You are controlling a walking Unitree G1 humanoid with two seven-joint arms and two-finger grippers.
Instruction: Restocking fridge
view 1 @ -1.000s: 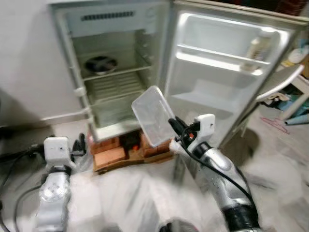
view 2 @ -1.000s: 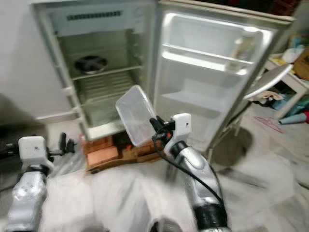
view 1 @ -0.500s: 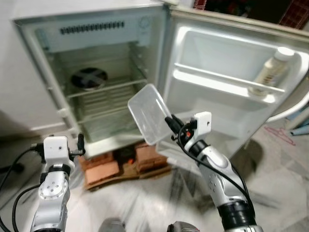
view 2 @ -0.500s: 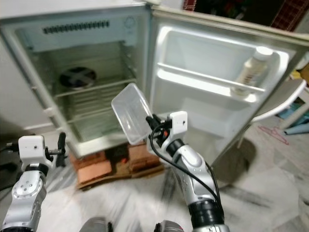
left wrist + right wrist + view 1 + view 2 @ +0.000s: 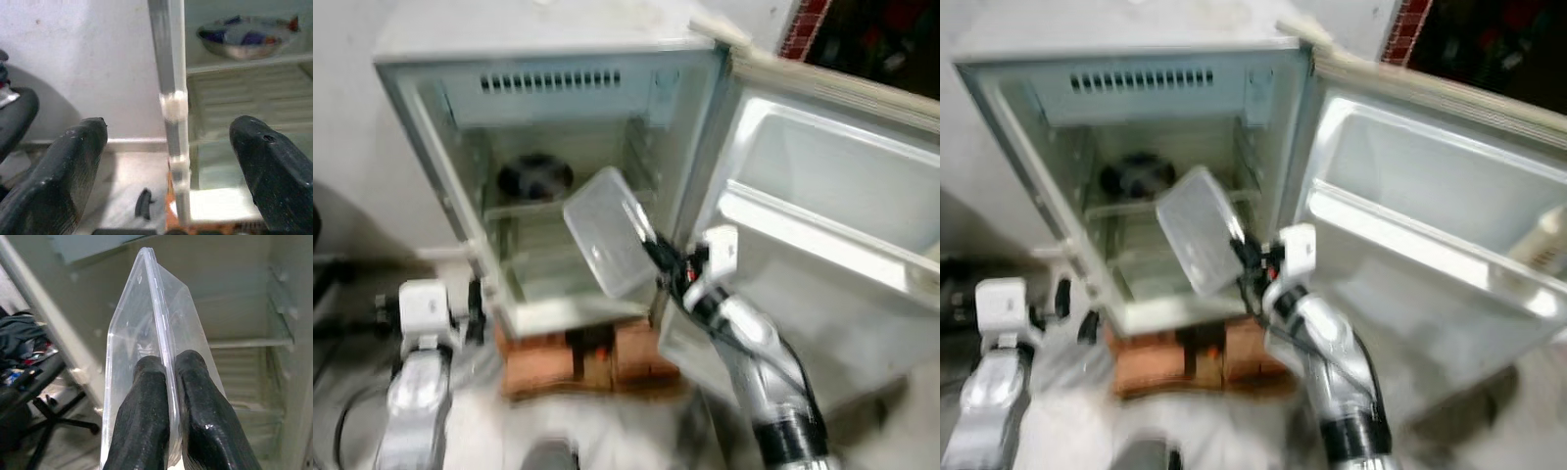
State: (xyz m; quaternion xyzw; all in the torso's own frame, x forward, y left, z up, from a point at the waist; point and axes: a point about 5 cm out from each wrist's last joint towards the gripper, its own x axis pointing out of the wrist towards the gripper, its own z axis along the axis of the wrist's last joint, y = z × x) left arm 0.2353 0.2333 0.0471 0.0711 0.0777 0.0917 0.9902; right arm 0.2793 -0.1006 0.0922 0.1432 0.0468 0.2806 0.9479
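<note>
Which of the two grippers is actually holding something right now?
The right gripper: its fingers are pinched shut on the clear plastic container before the open fridge. The left gripper is open, holding nothing.

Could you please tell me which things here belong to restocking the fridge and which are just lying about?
Part of the job:
- clear plastic container, pinched by the right gripper
- open fridge with its wire shelf
- left gripper, open, low by the fridge's left edge

Just lying about:
- bowl on the upper shelf
- bricks under the fridge
</note>
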